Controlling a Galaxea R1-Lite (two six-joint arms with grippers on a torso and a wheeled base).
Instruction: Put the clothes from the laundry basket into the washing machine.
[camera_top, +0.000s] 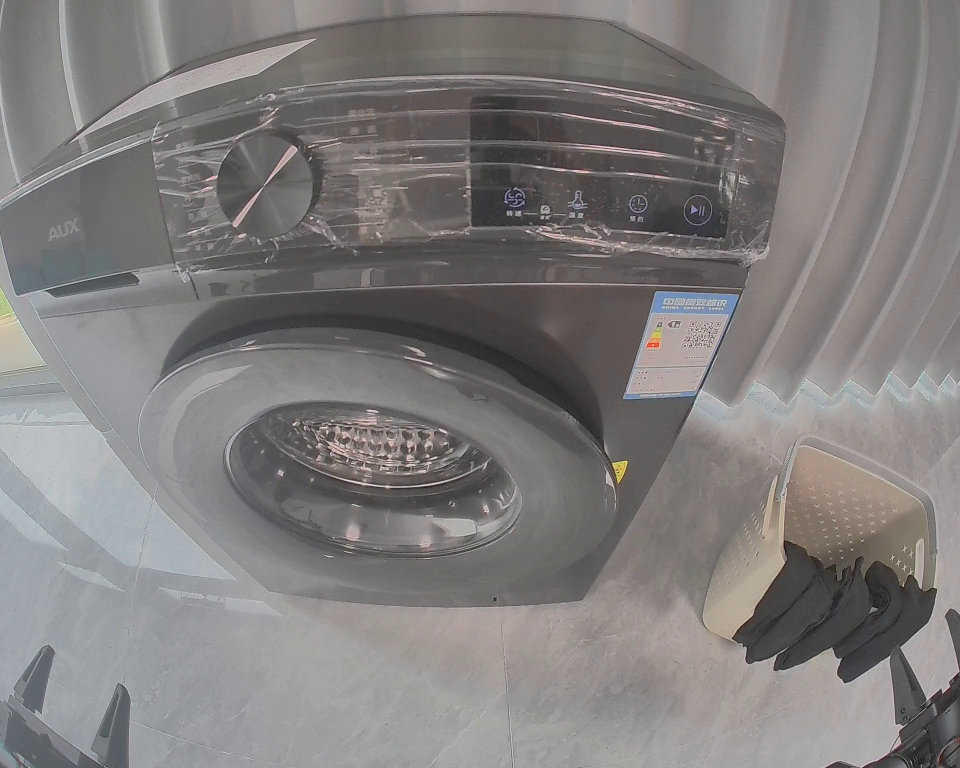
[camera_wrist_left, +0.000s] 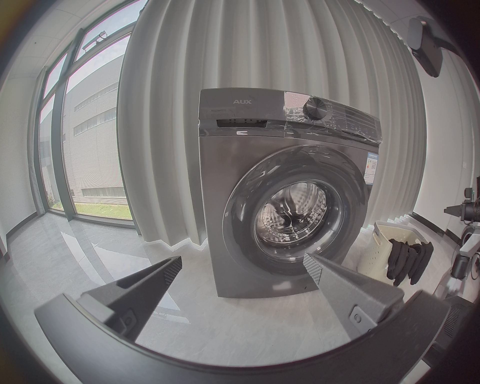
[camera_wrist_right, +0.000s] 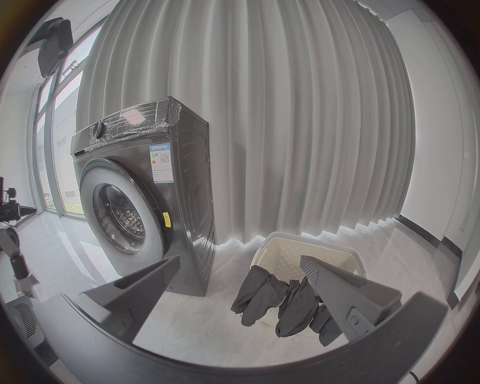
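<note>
The grey washing machine (camera_top: 400, 310) stands in front of me, and its round glass door (camera_top: 375, 475) lies flat against the front. On the floor to its right sits a cream laundry basket (camera_top: 850, 500), with dark clothes (camera_top: 835, 610) draped over its near rim. My left gripper (camera_top: 78, 680) hangs low at the left, open and empty, well short of the machine (camera_wrist_left: 240, 165). At the lower right, my right gripper (camera_top: 925, 650) is open and empty, just in front of the basket (camera_wrist_right: 290, 250) and the clothes (camera_wrist_right: 280, 295).
Pleated white curtains (camera_top: 860, 200) hang behind the machine and basket. Pale tiled floor (camera_top: 400, 680) spreads open in front of the door. Tall windows (camera_wrist_left: 90, 150) stand far to the left of the machine.
</note>
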